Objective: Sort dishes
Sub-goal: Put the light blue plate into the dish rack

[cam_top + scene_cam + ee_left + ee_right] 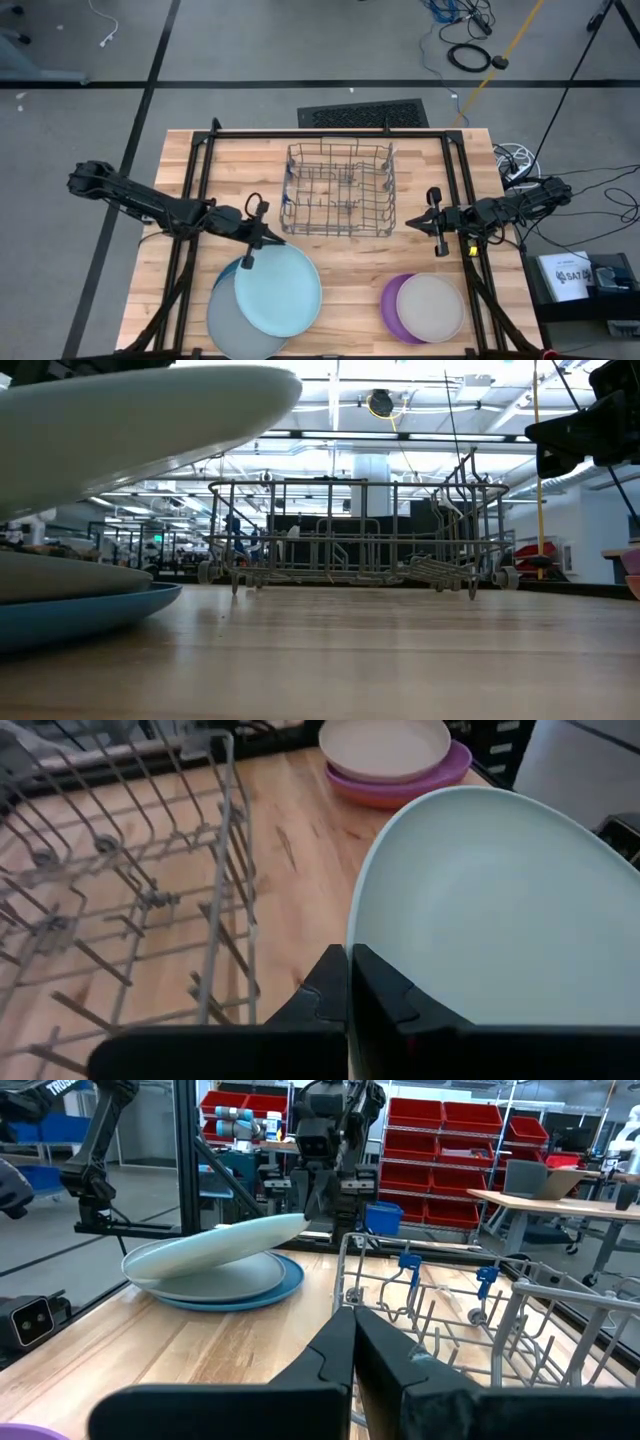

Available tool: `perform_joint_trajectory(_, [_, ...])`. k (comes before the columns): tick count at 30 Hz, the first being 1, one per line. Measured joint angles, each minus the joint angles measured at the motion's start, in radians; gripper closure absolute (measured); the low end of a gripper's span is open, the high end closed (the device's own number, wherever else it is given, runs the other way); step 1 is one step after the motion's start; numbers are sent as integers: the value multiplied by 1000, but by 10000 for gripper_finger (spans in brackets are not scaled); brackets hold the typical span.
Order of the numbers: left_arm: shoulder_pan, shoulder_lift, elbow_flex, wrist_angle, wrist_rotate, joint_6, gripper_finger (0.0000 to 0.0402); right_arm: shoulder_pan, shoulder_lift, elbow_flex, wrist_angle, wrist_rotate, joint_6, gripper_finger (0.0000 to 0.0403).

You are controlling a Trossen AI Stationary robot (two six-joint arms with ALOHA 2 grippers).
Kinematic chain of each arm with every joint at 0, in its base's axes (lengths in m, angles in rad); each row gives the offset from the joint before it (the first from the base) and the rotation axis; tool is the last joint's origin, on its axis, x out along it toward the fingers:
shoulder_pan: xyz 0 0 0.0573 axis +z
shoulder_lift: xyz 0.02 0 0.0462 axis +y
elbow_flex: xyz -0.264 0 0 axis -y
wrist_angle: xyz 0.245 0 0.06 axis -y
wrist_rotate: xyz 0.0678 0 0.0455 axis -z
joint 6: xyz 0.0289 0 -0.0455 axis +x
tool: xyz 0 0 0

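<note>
Step in hand: I have the light blue plate [278,290] pinched at its rim by the left gripper [248,255], one edge tilted up off the stack; I judge this the lift that opens the transfer to the dish rack [338,190].

Left jaws: closed narrow on the plate's rim, as the left wrist view shows, with the plate's pale hollow spreading beyond the jaws [500,910].

Right gripper [437,237]: it hangs over the tabletop [350,265] between the rack and the small plates; its jaws are pressed together on nothing.

Large stack: under the lifted plate lie a grey plate [232,322] and a darker blue plate [90,615], at the tabletop's near left; in the low view the raised plate [130,420] stands clear of them at its free edge.

Small stack: a beige-grey plate [431,307] sits on a purple plate [392,300] at the near right, well apart from the large stack.

Rack: no plate is in it, and it is just beyond the left gripper.

Next move, my judgement: I must raise the plate fully clear of the grey one, turn it on edge, and line it up with a slot between the rack's wires before lowering.

Caution: a rim pinch on a wide plate may let it swing or slip, so I would move slowly.
</note>
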Motion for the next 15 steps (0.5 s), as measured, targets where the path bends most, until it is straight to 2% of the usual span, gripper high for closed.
perform_joint_trajectory(5, [-1,-47,0,3,-3,23,402,0,0,-1,31,1,-19,399])
perform_joint_trajectory(9, [-11,-94,0,6,-3,42,401,0,0,-1,37,56,-22,399])
perform_joint_trajectory(15, [-15,-169,0,7,-2,80,402,0,0,-1,47,49,-19,399])
